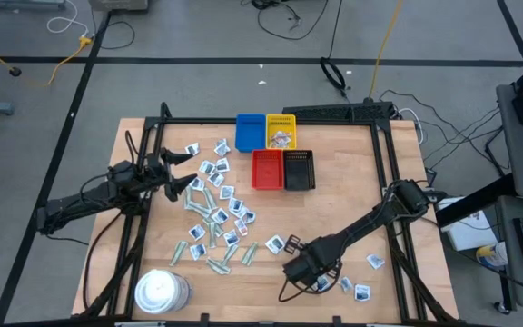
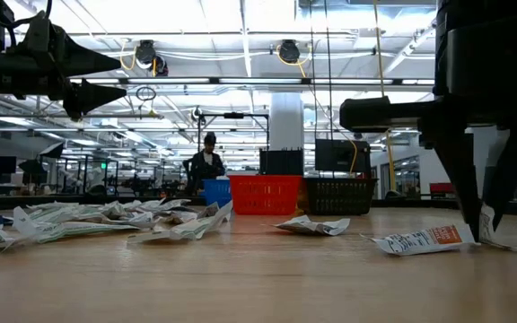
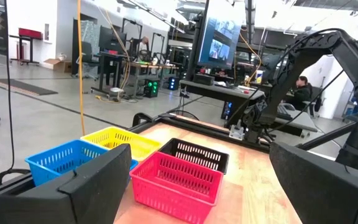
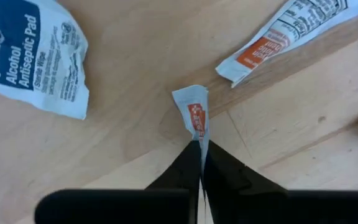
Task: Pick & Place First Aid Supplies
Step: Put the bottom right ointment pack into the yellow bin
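A small white packet with an orange-red mark [image 4: 196,115] is standing on edge on the table [image 4: 135,56], pinched at its lower end between the jaws of the right gripper [image 4: 201,163], which are pressing together on it. In the low view the same packet [image 2: 486,226] is sitting between the two downward-pointing fingers, its lower edge at the wood. Just beside it a longer orange-and-white packet [image 4: 278,40] is lying flat, and an alcohol antiseptic pad [image 4: 33,56] is lying flat a little farther off, apart from the jaws.

In the high view the right gripper [image 1: 305,269] is reaching over the near part of the table, right of centre, with a few loose packets near it. The main scatter of first aid supplies [image 1: 214,213] is lying left of centre, well apart from the right gripper. Behind the scatter, four trays are sitting together in a block: blue tray [image 1: 248,133], yellow tray [image 1: 281,121], red tray [image 1: 267,170] and black tray [image 1: 299,170]. A round white tub [image 1: 160,292] is standing at the near left corner.

The left gripper [image 1: 178,173] is hovering above the left edge of the scatter, its jaws spread wide and holding nothing; its wrist view is looking toward the trays. A person [image 2: 207,163] is showing in the room beyond.
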Controlling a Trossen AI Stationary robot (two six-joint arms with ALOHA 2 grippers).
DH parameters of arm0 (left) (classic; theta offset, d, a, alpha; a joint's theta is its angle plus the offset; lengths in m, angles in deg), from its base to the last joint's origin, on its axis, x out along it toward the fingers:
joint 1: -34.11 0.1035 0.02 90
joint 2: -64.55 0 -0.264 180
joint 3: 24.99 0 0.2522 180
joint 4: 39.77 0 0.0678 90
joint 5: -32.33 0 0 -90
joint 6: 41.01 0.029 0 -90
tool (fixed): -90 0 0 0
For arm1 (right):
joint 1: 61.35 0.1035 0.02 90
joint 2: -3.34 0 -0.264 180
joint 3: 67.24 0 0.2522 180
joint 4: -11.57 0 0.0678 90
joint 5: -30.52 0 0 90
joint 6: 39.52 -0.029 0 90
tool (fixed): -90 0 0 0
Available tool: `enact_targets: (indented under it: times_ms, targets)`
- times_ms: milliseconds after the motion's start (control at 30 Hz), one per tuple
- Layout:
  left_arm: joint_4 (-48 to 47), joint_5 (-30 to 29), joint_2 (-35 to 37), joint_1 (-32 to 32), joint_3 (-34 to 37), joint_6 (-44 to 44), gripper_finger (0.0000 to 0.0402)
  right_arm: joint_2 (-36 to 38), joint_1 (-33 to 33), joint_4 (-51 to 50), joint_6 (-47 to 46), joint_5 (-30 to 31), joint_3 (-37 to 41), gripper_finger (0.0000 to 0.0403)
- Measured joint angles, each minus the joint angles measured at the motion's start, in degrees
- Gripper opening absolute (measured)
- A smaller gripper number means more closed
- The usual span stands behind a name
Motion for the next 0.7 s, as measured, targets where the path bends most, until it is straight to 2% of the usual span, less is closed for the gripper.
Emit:
enact_targets:
  times_ms: [167,433,700]
  targets:
    - [0.0,0.01,0.01,0.01,0.01,0.01,0.039,2.53,-0.45,-1.0,-1.47,0.0,0.2,0.0003]
    - [0.0,0.01,-0.01,0.01,-0.01,0.01,0.039,11.11,-3.29,-3.74,-7.39,-0.13,0.15,0.0002]
    - [0.0,0.0,-0.01,0.0,0.0,0.01,0.039,18.23,-8.37,-8.93,-8.05,-6.48,0.07,0.0001]
